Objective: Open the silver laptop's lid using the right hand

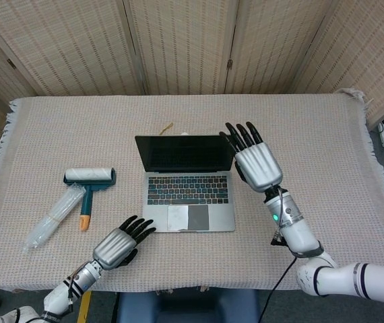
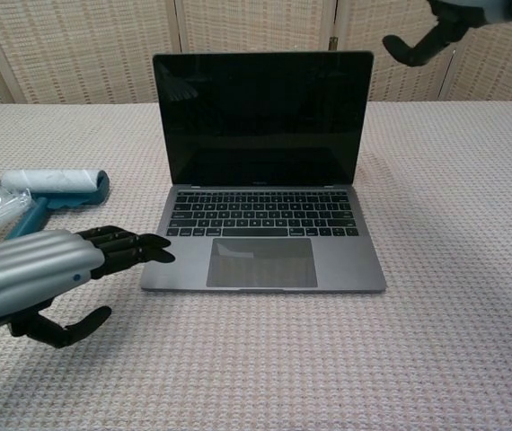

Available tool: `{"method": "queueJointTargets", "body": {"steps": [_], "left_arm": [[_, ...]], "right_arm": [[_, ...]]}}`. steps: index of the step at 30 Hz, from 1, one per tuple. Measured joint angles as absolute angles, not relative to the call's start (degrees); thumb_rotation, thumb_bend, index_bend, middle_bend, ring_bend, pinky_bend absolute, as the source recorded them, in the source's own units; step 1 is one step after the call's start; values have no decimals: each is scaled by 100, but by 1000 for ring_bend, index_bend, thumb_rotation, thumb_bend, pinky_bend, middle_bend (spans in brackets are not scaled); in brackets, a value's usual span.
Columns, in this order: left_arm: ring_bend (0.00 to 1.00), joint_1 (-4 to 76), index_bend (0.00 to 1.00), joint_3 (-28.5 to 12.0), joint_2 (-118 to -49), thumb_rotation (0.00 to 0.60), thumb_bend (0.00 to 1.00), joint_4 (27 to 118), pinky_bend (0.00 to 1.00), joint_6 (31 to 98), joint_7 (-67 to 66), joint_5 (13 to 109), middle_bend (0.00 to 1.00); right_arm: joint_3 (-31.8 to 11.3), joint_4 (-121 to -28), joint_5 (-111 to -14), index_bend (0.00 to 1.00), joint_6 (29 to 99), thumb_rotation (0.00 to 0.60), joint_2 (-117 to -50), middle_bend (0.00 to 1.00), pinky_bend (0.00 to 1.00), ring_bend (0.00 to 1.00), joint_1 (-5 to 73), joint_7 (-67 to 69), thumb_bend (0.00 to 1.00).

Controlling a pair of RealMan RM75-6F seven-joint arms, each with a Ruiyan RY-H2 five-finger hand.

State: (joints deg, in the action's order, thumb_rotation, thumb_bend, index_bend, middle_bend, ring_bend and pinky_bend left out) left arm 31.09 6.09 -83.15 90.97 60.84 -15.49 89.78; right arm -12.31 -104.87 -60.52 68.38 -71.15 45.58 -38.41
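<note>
The silver laptop (image 1: 186,182) stands in the middle of the table with its lid raised, its dark screen (image 2: 261,117) facing me. My right hand (image 1: 255,163) hovers just right of the lid's upper right corner, fingers spread and holding nothing; only its dark thumb and part of the grey palm show in the chest view, clear of the lid. My left hand (image 1: 119,245) floats low near the table's front, left of the laptop's front left corner, fingers loosely extended and empty; the left hand (image 2: 36,278) fills the lower left of the chest view.
A lint roller (image 1: 88,185) with a teal frame and orange handle tip lies left of the laptop, beside a clear plastic sleeve (image 1: 54,217). A small tan scrap (image 1: 166,127) lies behind the laptop. Woven screens stand behind the cloth-covered table (image 1: 327,134).
</note>
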Motion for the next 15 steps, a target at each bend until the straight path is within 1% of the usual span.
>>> {"method": "queueJointTargets", "body": {"steps": [7,11,15], "left_arm": [[5,2848,30,539,-7831,600,665,9355,0,6628,-1441,8970,0],[9,2645,31,449,-7468,600,665,9489,0,7001,-1209,8887,0],[9,2359,33,352,-7122,600,665,9571,0,7457,-932,8772,0]], "right_arm": [[-502,-10947,-7106,0,7414,600,-6284,0,0,0,3533,-2875,622],[-114,-10950,-7653,0,7752,600,-6036,0,0,0,2989,-2286,622],[212,-10726,-8137,0,8174,600,-5901,0,0,0,2418,-1635,622]]}}
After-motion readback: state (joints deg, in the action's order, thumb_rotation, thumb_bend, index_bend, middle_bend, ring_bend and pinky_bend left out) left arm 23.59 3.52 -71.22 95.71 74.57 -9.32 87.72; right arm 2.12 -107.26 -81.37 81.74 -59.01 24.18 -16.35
